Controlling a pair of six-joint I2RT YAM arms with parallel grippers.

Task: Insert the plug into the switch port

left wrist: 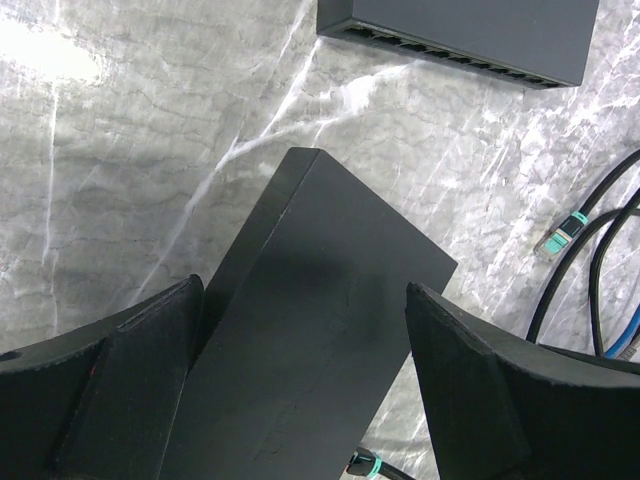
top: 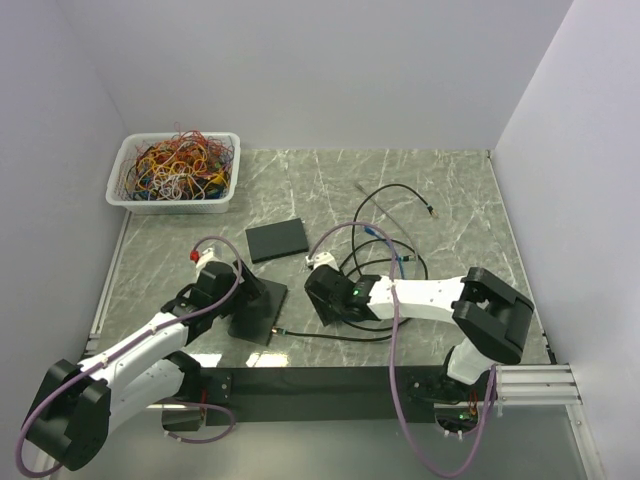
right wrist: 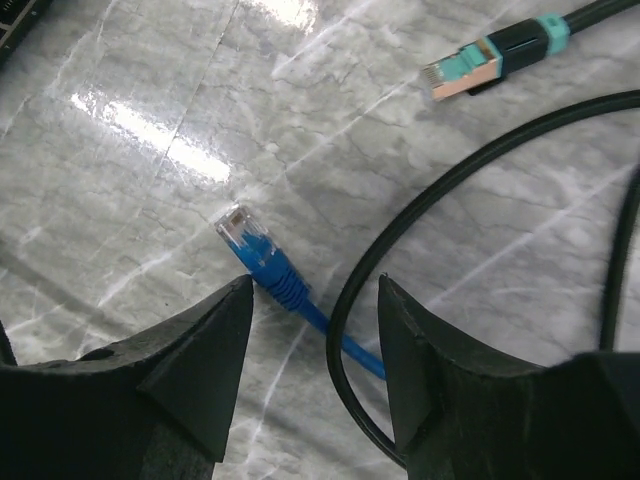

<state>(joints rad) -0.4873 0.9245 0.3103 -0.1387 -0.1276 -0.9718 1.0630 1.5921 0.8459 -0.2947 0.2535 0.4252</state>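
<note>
A flat black switch [top: 277, 240] lies mid-table; in the left wrist view its row of ports [left wrist: 440, 50] faces my gripper. My left gripper [top: 255, 292] [left wrist: 300, 290] is open and straddles a second black box [top: 258, 310] [left wrist: 310, 350] lying on the table. My right gripper [top: 332, 298] [right wrist: 315, 285] is open and empty, low over the marble. Its fingers straddle a blue cable whose clear-tipped blue plug [right wrist: 250, 245] lies just ahead, and a black cable loop [right wrist: 420, 210]. A teal-booted plug [right wrist: 480, 62] lies farther ahead.
A white bin [top: 170, 205] of tangled wires stands at the back left. Black cables [top: 385, 250] coil on the table right of centre. One black cable with a teal-ringed plug [left wrist: 365, 465] ends beside the near box. White walls enclose the table.
</note>
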